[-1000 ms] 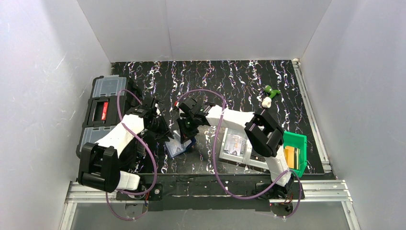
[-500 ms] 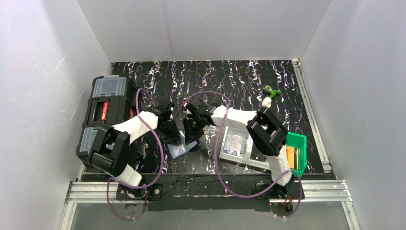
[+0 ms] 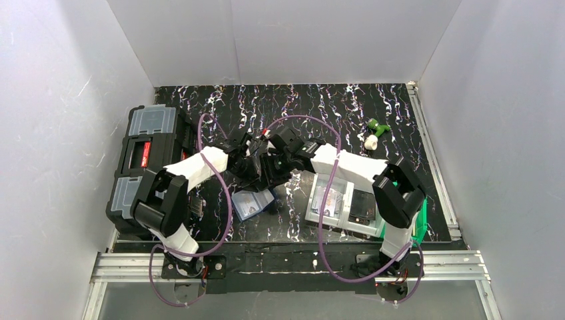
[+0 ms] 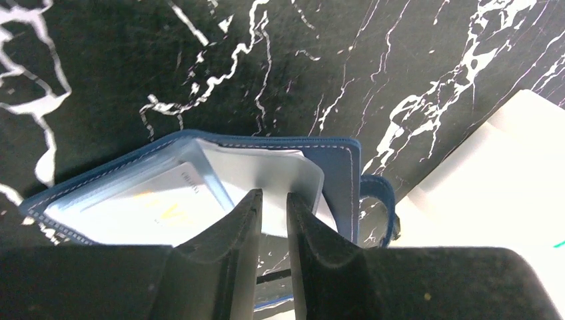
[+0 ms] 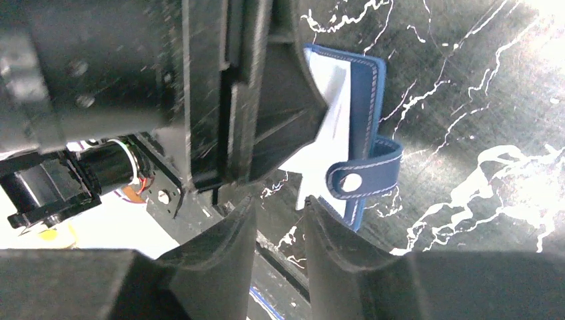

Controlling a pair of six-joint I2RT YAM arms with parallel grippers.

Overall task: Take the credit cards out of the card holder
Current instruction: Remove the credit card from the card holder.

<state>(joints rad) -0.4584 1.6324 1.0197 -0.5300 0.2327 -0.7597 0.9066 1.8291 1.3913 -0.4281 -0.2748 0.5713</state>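
Where the left gripper (image 4: 273, 203) points down at the table (image 3: 346, 107), its two black fingers stand close, only a narrow slit between them. Tips sit over the near rim of the pale clear sleeves (image 4: 266, 167). Cannot tell whether a sleeve leaf is caught in that slit.

Right gripper (image 5: 280, 210): fingers spread, dark marbled table showing through the gap, nothing between them. One fingertip (image 5: 318, 210) overlaps a corner of a pale sleeve; contact uncertain. The left claw fills the upper left of the right wrist view, close alongside.

Card holder (image 3: 256, 203): navy, lying open, sleeves up, just beneath and nearward of the two claws, which meet tip to tip above it. It sits left of centre, toward the near edge of the table. Snap tab (image 5: 363, 177) sticks out from one side, white stud showing. One credit card (image 4: 153, 207) is in a sleeve, pale face with gold lettering, not yet out.

Outward: white tray (image 3: 313, 217) near the near edge, right of centre, just beside the holder, with flat items in it. Green bin (image 3: 421, 217) beyond the tray, largely hidden by the right arm. Black organiser case (image 3: 143, 160) along the left edge. Small green and white piece (image 3: 374, 133) toward the right edge, well apart from the rest.
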